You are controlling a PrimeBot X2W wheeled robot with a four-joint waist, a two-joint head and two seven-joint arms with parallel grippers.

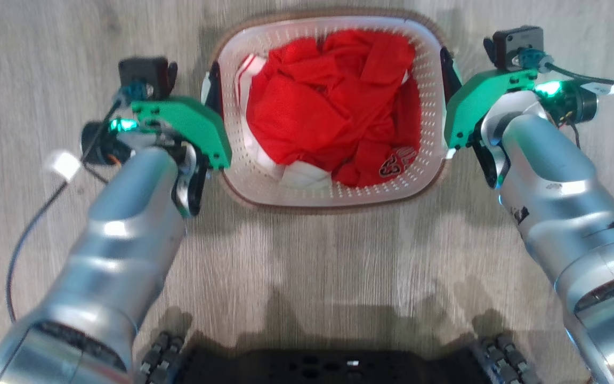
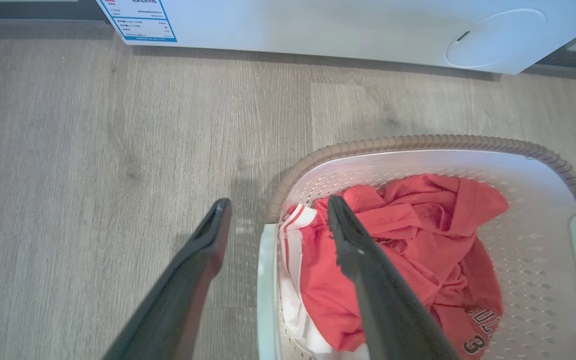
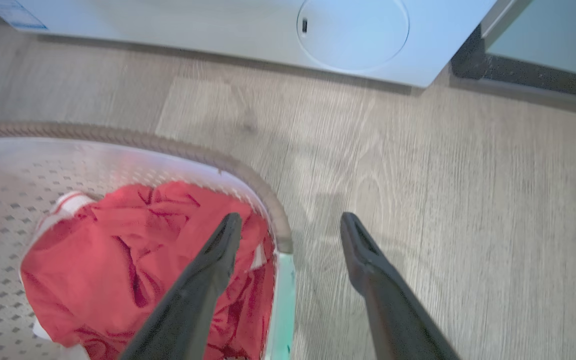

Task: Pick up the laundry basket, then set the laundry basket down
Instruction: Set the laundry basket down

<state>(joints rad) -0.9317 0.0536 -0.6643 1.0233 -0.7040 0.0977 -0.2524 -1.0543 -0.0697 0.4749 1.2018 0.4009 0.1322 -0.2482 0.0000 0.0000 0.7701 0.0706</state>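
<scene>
Left gripper (image 2: 279,202) is spread wide, one finger inside the wall and one outside. Right gripper (image 3: 291,217) mirrors it, gripping nothing. The laundry basket (image 1: 428,122) sits upright on the floor (image 1: 307,256) between them, mouth up, long axis seemingly running gripper to gripper. Best bet: close both together, lift level.

Item: laundry basket (image 1: 339,193)
Form: rounded-rectangular; white perforated walls; brown woven-look rim
Pose: upright, standing on the floor (image 1: 307,256)
Contents: crumpled red and white clothing (image 1: 328,101)
</scene>
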